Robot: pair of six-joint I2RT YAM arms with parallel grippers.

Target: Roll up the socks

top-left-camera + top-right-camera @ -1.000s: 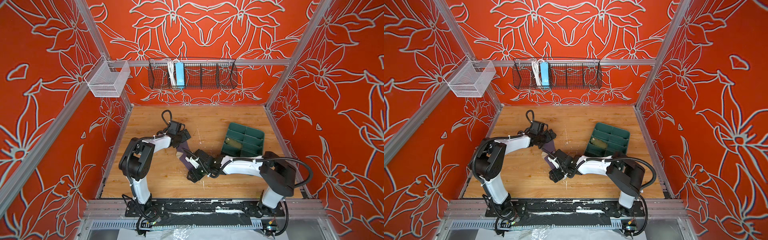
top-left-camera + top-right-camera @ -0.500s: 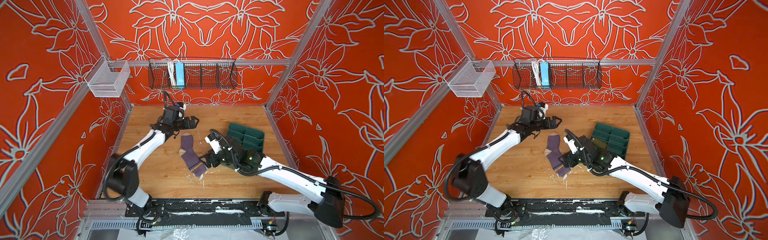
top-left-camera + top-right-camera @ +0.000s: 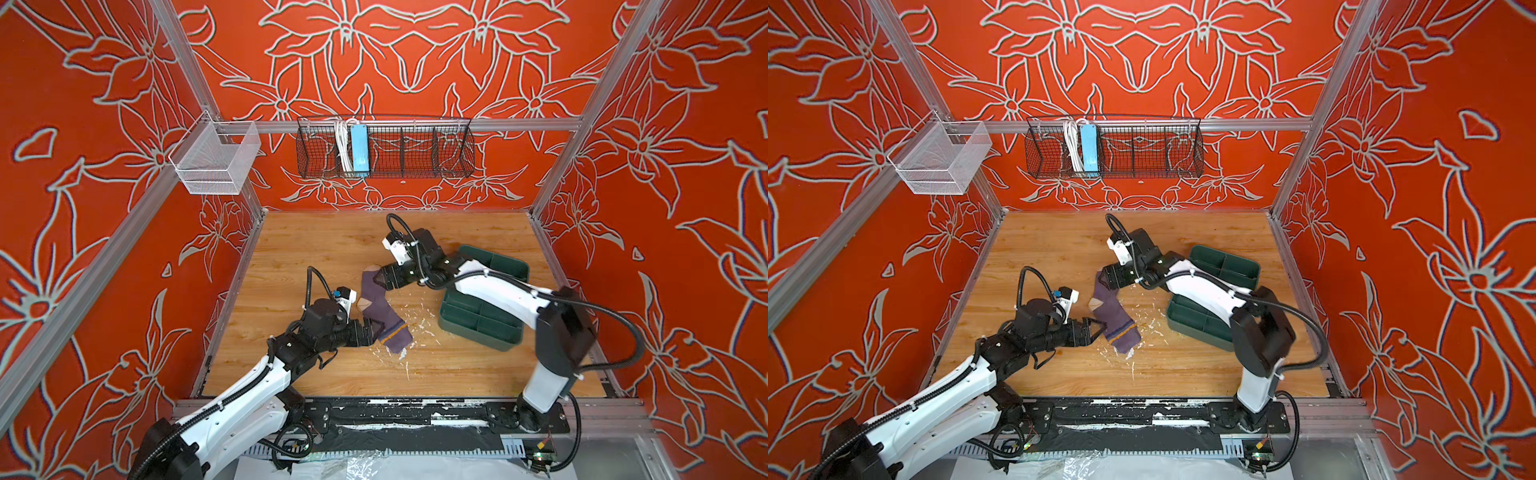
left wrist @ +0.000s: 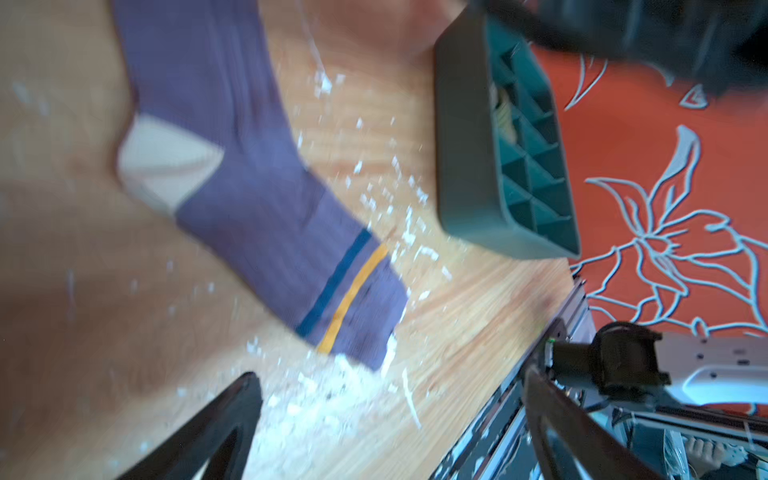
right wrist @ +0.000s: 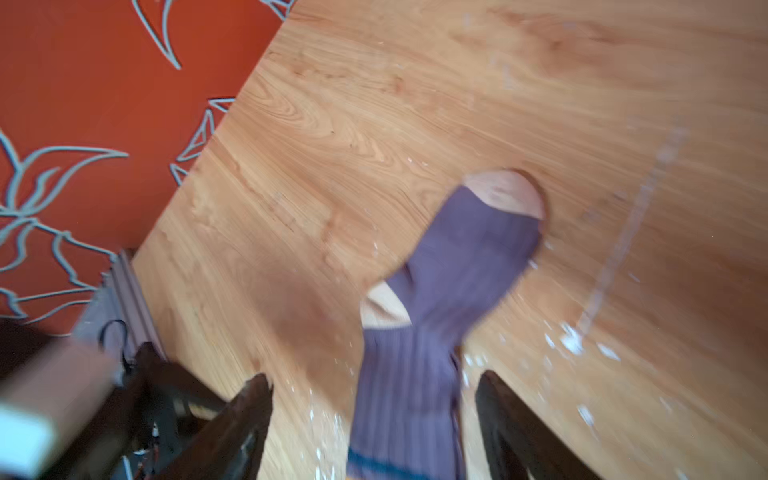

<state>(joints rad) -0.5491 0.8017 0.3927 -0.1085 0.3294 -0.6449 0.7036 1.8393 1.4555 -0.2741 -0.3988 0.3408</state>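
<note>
While sock (image 3: 377, 311) lies flat mid-table, unrolled, left gripper (image 3: 368, 328) near cuff and right gripper (image 3: 381, 281) at toe both gape wide, hold nothing. Risk: fingers skid on thin fabric, catch one layer, shove sock toward tray (image 3: 478, 337); roll starts loose.

The 2 arms share 1 build: glossy white shells between black joint housings. The left arm (image 3: 249, 386) shows small dark screws along its white link, a ribbed black cable (image 3: 309, 280) and a white wrist camera block (image 3: 347, 296) with a blue tab. The right arm (image 3: 494, 286) has a bulky black elbow housing (image 3: 565, 332), a ribbed black hose (image 3: 638, 340) and white cable ties. The left gripper (image 4: 388, 374) and right gripper (image 5: 372, 374) have slim, dark, tapered fingers (image 4: 224, 419). Both bases sit on a black rail (image 3: 365, 415) scuffed white.
</note>
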